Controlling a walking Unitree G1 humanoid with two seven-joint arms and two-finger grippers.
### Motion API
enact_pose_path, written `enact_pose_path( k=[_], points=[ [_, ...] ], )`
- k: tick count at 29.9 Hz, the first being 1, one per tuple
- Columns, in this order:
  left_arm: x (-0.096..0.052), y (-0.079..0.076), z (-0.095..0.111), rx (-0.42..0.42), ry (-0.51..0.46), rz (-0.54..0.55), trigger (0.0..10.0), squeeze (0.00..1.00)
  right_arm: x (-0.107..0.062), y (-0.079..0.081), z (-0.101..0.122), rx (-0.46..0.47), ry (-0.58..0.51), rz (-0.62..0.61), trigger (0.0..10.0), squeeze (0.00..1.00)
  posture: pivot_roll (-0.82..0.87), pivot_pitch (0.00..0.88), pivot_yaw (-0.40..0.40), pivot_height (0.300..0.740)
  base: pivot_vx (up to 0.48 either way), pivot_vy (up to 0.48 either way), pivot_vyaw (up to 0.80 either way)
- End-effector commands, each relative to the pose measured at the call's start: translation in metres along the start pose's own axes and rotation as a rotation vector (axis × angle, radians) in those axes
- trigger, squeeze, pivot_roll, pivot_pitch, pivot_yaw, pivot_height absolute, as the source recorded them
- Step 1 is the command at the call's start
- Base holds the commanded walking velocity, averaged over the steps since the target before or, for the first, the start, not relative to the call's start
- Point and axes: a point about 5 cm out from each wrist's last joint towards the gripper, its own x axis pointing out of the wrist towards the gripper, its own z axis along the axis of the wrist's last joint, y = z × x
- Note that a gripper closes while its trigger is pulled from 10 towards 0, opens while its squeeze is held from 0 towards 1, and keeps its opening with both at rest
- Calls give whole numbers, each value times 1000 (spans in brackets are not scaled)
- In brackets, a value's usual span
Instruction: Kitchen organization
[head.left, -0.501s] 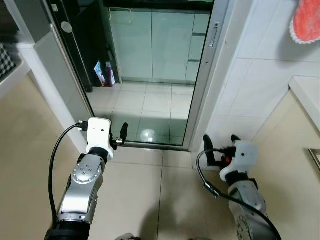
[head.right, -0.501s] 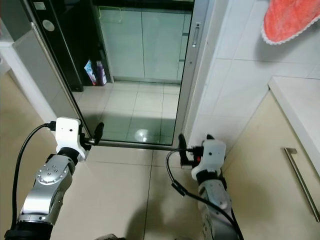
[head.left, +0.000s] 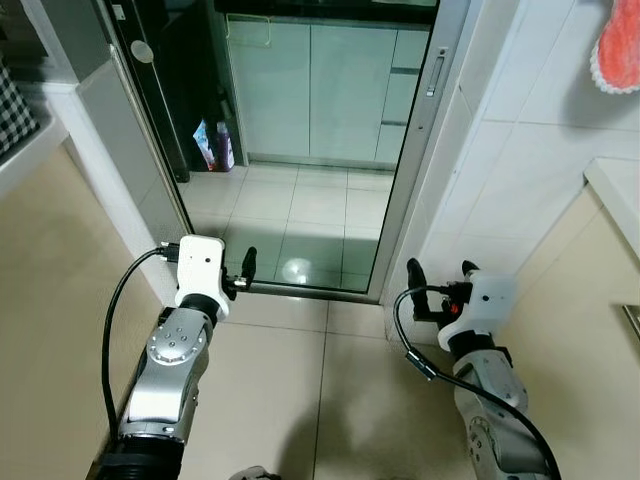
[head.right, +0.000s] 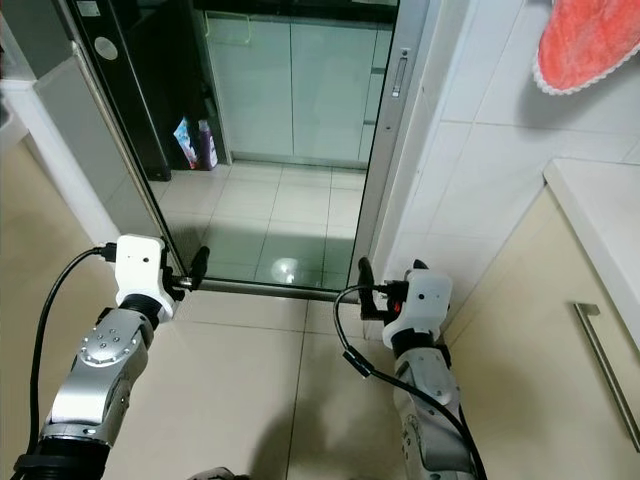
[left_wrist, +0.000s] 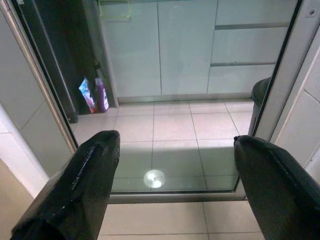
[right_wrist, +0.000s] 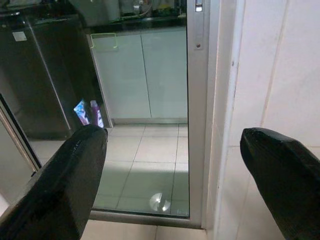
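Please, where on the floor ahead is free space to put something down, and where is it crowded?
Free: tiled floor past the door track, between both pincers. Crowded: the far left corner, where a purple bottle and a packet stand beside the white cabinets.

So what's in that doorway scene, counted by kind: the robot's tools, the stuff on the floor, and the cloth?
Tools, fingers apart, holding nothing: 2, left tool and right tool
Purple bottle on the floor: 1
Colourful packet beside it: 1
Orange cloth hanging: 1
Total: 5

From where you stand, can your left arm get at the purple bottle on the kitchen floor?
Probably not. The purple bottle stands well past the doorway; the left gripper hangs before the door sill.
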Motion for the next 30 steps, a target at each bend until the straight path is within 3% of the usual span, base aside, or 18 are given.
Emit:
enact_pose_path(
  k=[1, 5, 6, 7, 8, 9, 14, 22, 27, 28, 30],
  points=[
    [3, 0, 3, -1, -16, 10, 10000, 0, 2, -1, 2, -13, -11, -3, 10000, 0, -3, 0, 3, 740, 0, 0, 0],
    [-1, -1, 0, 9, -1, 3, 10000, 0, 1, -3, 3, -9, -18, -4, 10000, 0, 4, 12, 11, 740, 0, 0, 0],
    [-2, -1, 0, 12, -4, -8, 10000, 0, 1, -3, 4, -2, -21, 1, 10000, 773, 5, 19, 9, 740, 0, 0, 0],
    [-4, 0, 3, 4, -14, -38, 10000, 0, 1, -1, 6, 16, -29, 12, 10000, 1000, 6, 23, 6, 740, 0, 0, 0],
    [-4, 0, 3, 4, -14, -38, 10000, 0, 1, -1, 6, 16, -29, 12, 10000, 1000, 6, 23, 6, 740, 0, 0, 0],
    [-4, 2, 3, 11, -12, -23, 10000, 1000, 0, -1, 6, 22, -30, 14, 10000, 1000, 7, 21, 5, 740, 0, 0, 0],
    [-3, 7, 3, -5, -23, 2, 10000, 1000, 1, -4, 5, 30, -28, -3, 10000, 1000, 2, 8, 0, 740, 0, 0, 0],
    [3, -1, 6, -13, -44, -29, 10000, 1000, 3, -7, 9, 17, -46, 6, 10000, 1000, -4, 7, -1, 740, 0, 0, 0],
    [-2, -2, 1, 36, -17, -31, 10000, 1000, 1, -8, 7, -30, -42, -16, 10000, 1000, -8, 16, 13, 740, 0, 0, 0],
    [-2, 2, -3, 42, 0, 0, 10000, 1000, 0, -8, 7, -42, -47, -28, 10000, 0, -11, 19, 15, 740, 0, 0, 0],
    [0, 7, -10, 47, 61, 19, 10000, 0, -1, -11, 7, -31, -42, -56, 10000, 0, -8, 12, 11, 740, 0, 0, 0]
  ],
)
